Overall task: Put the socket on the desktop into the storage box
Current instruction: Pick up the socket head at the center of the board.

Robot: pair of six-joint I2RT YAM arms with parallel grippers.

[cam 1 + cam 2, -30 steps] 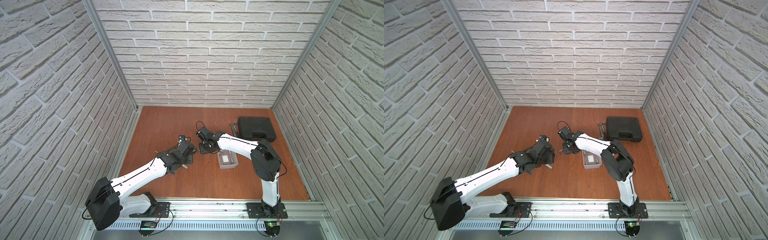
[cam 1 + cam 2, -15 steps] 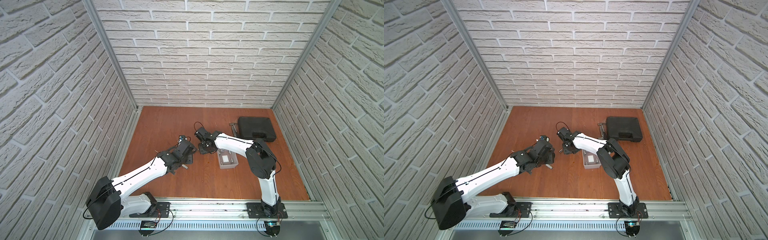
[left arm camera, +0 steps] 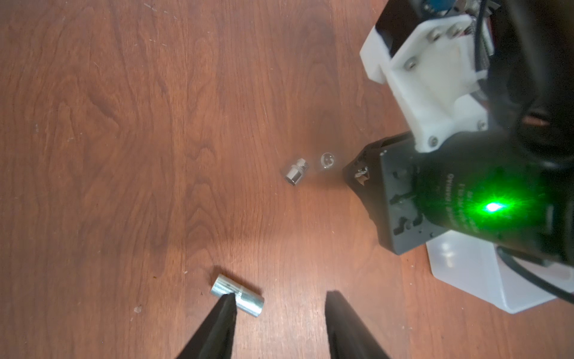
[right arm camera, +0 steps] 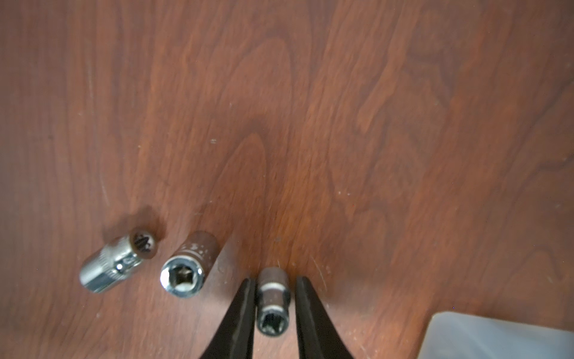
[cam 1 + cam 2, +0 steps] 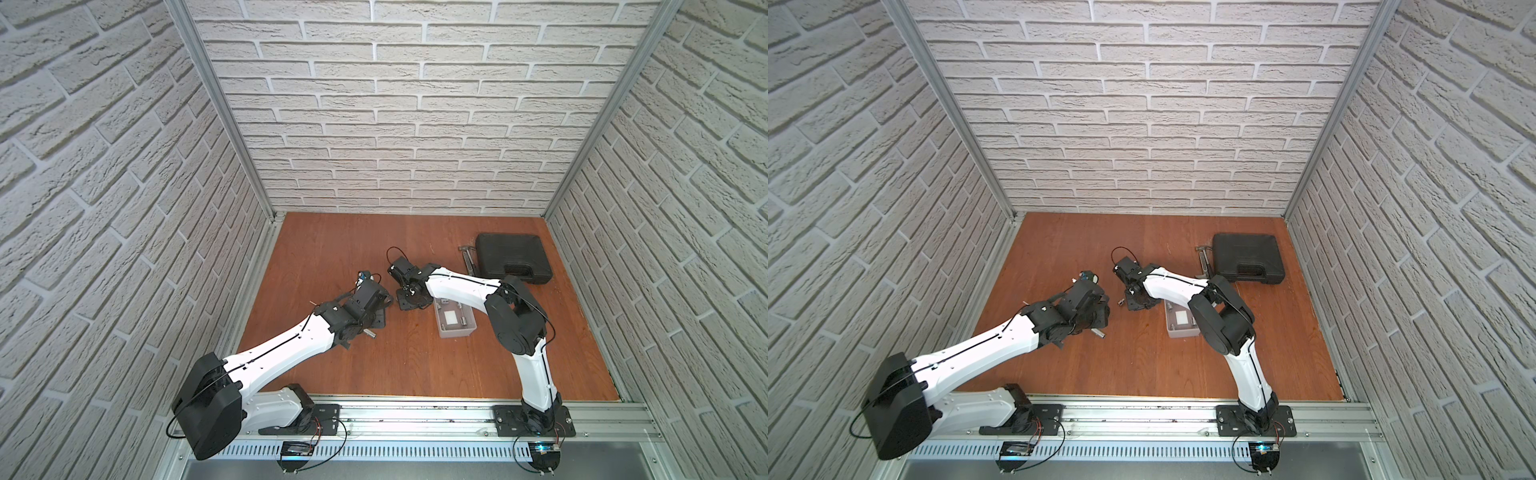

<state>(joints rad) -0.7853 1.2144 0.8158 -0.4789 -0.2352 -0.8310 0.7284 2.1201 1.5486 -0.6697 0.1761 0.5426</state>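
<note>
1. Socket stands upright on the desktop, just left of the storage box and outside it.
2. My right gripper is down over it, the jaws narrowed to barely more than its width, one finger on each side. I cannot tell whether they are pressing on it.
3. A knurled socket and a plain socket lie apart on the wood, just left of that one.
4. My left gripper is partly open with nothing between its fingers. One finger's tip overlaps a long socket lying on the desktop, left of the others and nearer.
5. A black case sits at the far right.
</note>
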